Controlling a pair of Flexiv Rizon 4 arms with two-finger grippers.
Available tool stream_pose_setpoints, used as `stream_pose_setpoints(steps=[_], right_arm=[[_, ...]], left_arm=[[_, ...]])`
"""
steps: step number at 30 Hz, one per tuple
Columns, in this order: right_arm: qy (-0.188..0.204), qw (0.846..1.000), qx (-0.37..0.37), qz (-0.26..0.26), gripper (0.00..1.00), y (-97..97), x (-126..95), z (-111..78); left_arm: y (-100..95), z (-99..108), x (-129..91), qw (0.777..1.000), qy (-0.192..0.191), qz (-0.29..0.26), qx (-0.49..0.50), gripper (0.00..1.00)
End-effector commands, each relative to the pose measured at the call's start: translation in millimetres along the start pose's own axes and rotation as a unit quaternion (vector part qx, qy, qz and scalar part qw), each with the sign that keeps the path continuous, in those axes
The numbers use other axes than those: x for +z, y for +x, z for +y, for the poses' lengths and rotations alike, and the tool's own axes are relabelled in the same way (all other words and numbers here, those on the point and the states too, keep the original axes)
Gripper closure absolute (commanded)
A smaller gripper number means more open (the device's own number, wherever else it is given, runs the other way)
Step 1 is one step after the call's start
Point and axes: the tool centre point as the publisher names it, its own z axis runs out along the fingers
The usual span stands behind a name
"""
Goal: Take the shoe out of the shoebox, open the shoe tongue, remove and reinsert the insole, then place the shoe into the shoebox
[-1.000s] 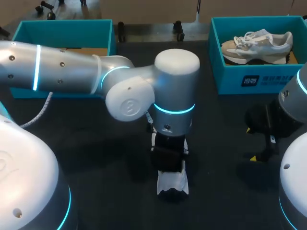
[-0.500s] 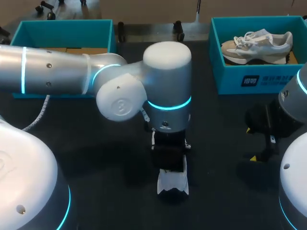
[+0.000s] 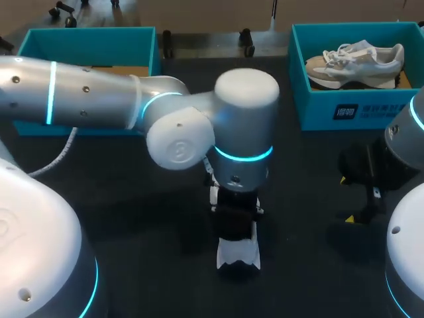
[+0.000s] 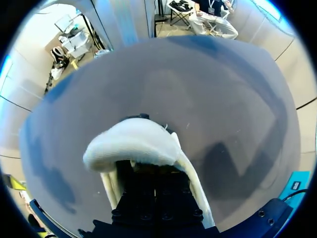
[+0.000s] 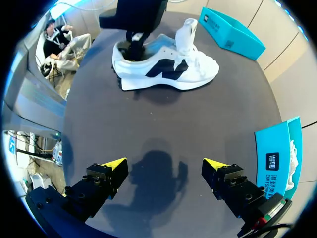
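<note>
One shoe [image 3: 238, 255] stands on the table [image 3: 119, 212], in the middle near the front edge. My left gripper [image 3: 233, 222] is right above it and goes down into its heel end. A shoebox [image 3: 344, 109] sits at the far right corner with a second shoe [image 3: 354, 63] in it. The other box [image 3: 86, 43] sits at the far left corner. My right gripper [image 5: 165, 166] hangs over the right side, well apart from the shoe.

Robotics lab, left arm [image 3: 99, 99], black table [image 3: 311, 199]
</note>
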Motion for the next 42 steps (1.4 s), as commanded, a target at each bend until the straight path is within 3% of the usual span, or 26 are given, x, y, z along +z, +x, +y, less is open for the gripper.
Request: stream_pose_setpoints(steps=[1,10,16,24,30,37,42], right_arm=[[0.000,1.000,0.000,-0.001,0.00,1.4,-0.4,-0.5],[0.000,1.000,0.000,-0.001,0.00,1.4,-0.4,-0.5],[0.000,1.000,0.000,-0.001,0.00,1.4,-0.4,-0.5],[0.000,1.000,0.000,-0.001,0.00,1.4,-0.4,-0.5],[0.000,1.000,0.000,-0.001,0.00,1.4,-0.4,-0.5],[0.000,1.000,0.000,-0.001,0.00,1.4,-0.4,-0.5],[0.000,1.000,0.000,-0.001,0.00,1.4,-0.4,-0.5]], left_arm=[[-4.9,-1.9,12.2,1.000,-0.017,0.004,-0.005,1.00],[12.0,7.4,-1.3,0.997,-0.053,0.009,-0.048,1.00],[11.1,3.6,-20.5,0.998,-0.040,-0.018,-0.045,1.00],[-8.9,-4.6,-3.6,1.000,-0.001,-0.020,-0.011,1.00],[-12.6,-7.0,11.3,1.000,0.009,-0.009,-0.004,1.00],[-4.7,-3.7,15.5,0.999,-0.029,-0.010,-0.022,1.00],[5.0,-3.5,-4.5,0.998,-0.043,-0.014,-0.031,1.00]])
